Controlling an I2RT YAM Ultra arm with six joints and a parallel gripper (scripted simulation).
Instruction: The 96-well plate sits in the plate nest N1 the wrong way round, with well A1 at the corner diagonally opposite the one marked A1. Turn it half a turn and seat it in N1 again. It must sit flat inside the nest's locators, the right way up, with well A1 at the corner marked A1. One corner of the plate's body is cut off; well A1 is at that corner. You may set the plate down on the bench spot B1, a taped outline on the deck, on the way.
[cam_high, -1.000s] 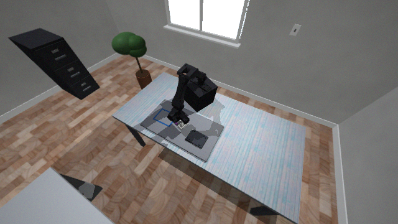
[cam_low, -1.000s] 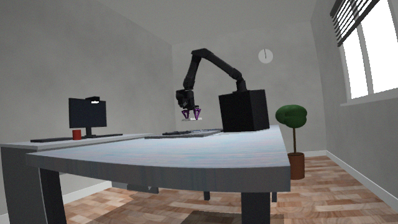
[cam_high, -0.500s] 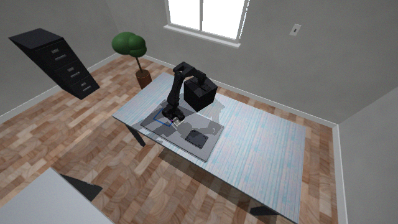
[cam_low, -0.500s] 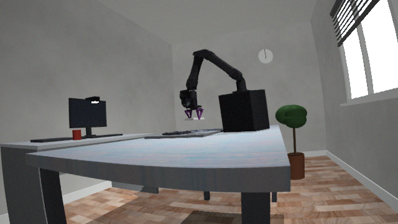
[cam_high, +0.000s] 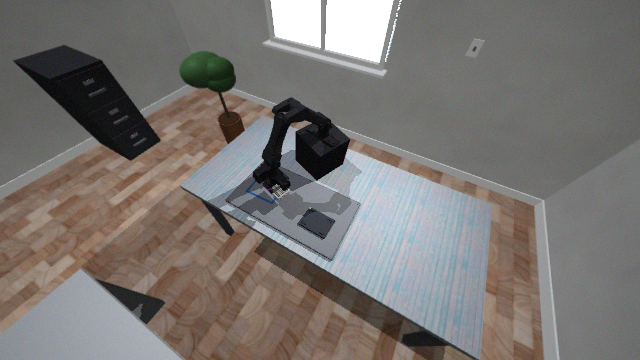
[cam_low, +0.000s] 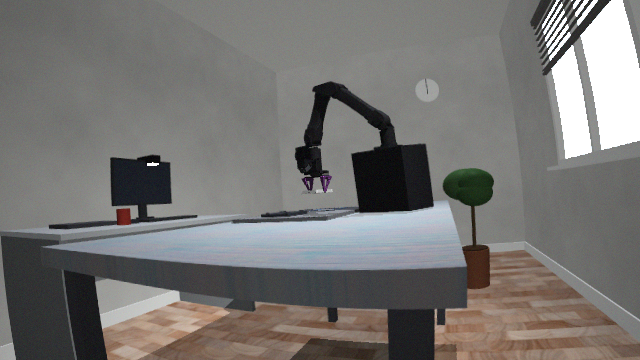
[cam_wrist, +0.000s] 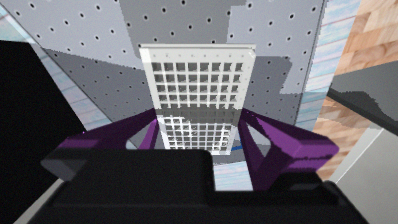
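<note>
We see a matt white plastic well plate (cam_wrist: 197, 85), grey perforated deck (cam_wrist: 85, 30), streaked wood-grain table (cam_high: 425, 235), parquet floor (cam_high: 100, 215).

Office room: filing cabinet (cam_high: 95, 100), monitor (cam_low: 140, 182) w/ keyboard (cam_low: 125, 222) on side desk, wall clock (cam_low: 427, 90), potted plant (cam_low: 470, 200), window (cam_high: 332, 25), wood floor.
</note>
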